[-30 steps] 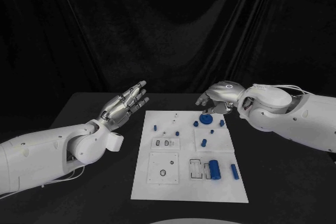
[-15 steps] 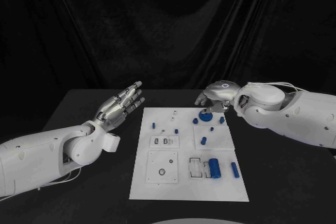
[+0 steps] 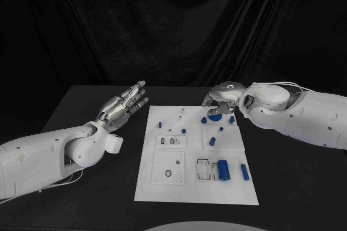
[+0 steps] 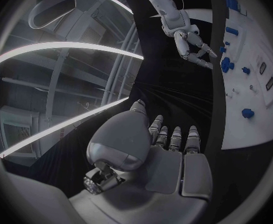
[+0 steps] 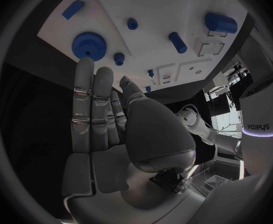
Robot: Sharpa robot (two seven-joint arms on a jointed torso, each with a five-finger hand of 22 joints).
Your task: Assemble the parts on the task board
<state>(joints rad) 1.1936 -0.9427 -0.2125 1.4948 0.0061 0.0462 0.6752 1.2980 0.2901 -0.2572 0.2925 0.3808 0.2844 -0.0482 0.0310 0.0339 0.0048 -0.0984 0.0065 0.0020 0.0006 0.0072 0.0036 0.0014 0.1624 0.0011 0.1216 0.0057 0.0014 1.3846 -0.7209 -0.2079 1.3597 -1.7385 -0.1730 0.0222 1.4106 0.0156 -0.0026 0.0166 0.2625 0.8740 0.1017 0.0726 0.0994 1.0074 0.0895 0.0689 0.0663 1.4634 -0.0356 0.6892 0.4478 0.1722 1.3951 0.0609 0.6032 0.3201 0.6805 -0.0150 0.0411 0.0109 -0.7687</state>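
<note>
Black surface [image 3: 87, 98] in front of a dark curtain backdrop [image 3: 173, 35]. The task board [image 3: 195, 191], a white rectangular plate, lies at the middle of the surface, long axis running away from the robot.

Parts on the board: a blue gear [image 3: 214, 118] with a toothed rim sits at the far end, with small blue pegs around it, one just to its left [image 3: 203, 121], one to its right [image 3: 232, 120]. Further small pegs stand mid-board [image 3: 212, 141]. On the near right portion, a large blue cylinder [image 3: 222, 170] lies on its side beside a slimmer blue rod [image 3: 244, 172]. White inset plates with slots and holes occupy the left half of the board [image 3: 168, 170].

Right hand [image 3: 221, 99]: above the far end of the board, directly over the gear. In the right wrist view the fingers [image 5: 93, 104] are extended straight and close together, tips near the gear [image 5: 88, 45]; nothing is held. Whether the fingertips touch the gear cannot be told.

Left hand [image 3: 124, 104]: raised off the surface, left of the board's far corner, well apart from all parts. Fingers straight and slightly spread, palm empty; the left wrist view confirms nothing in it [image 4: 168, 154].
</note>
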